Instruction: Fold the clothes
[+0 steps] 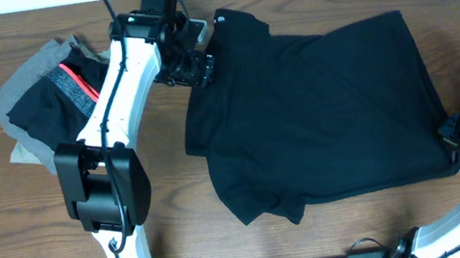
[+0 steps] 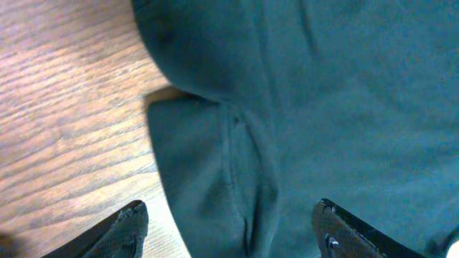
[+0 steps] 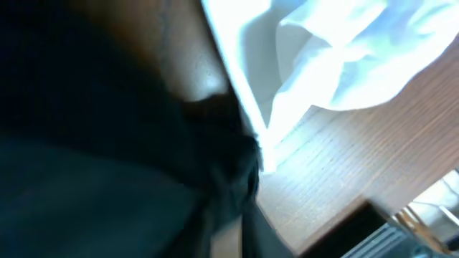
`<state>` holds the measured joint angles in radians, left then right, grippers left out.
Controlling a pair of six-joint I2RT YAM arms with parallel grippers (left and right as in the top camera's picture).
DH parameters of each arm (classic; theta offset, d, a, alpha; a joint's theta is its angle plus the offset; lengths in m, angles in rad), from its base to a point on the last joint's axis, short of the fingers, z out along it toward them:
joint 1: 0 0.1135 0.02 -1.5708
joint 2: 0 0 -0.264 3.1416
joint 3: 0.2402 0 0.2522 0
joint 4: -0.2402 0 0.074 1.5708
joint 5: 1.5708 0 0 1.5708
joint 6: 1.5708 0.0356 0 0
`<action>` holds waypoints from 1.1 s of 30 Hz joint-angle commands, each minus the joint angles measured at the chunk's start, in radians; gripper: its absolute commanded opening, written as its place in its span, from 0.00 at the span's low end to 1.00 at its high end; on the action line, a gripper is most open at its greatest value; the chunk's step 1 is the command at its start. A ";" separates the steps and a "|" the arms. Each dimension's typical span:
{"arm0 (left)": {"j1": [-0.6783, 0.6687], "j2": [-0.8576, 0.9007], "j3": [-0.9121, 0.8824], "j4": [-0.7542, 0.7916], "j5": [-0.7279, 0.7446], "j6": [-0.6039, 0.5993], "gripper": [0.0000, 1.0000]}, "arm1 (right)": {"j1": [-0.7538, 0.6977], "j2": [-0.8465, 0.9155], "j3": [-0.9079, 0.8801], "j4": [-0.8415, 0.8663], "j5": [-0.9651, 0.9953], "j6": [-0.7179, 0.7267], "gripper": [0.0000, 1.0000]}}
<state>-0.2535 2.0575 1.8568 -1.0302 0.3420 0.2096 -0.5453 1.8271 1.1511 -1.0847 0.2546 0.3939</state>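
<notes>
Spread across the middle and right of the worktop (image 1: 10,220): a black T-shirt (image 1: 325,107), mostly flat, neck toward the upper left, hem toward the right, lower left edge rumpled. At the far left, apart from the T-shirt, a pile (image 1: 36,110) of other clothes: grey outermost, black with a red band on top, a tan edge at the lower left. Crossing beside that pile from the near edge, the left arm (image 1: 117,117), white with black joints. Left fingers (image 1: 202,68) at the T-shirt's upper left corner, by the shoulder just beside the neck. From the left wrist: fingers (image 2: 129,226) spread wide, one tip over bare wood, the other over dark cloth, nothing clamped between. Below them, a sleeve with its seam, a rounded fold of the same cloth above it, wood grain to the left. Right fingers (image 1: 455,130) at the T-shirt's right edge, near the lower right corner; touching the cloth or just above it, cannot tell which. From the right wrist, blurred and dim: black cloth filling the left half, white cloth (image 3: 337,57) at the upper right, wood at the lower right. Impossible to tell, there or from overhead, whether the right fingers are wide, narrow or clamped on cloth.
</notes>
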 commanded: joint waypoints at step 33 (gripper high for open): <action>-0.005 0.106 -0.001 -0.001 -0.156 -0.024 0.74 | 0.106 -0.264 0.032 0.314 -0.597 -0.317 0.63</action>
<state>-0.2779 2.1925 1.8553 -1.0283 0.2207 0.1951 -0.4728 1.5749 1.1664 -0.7807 -0.2695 0.1486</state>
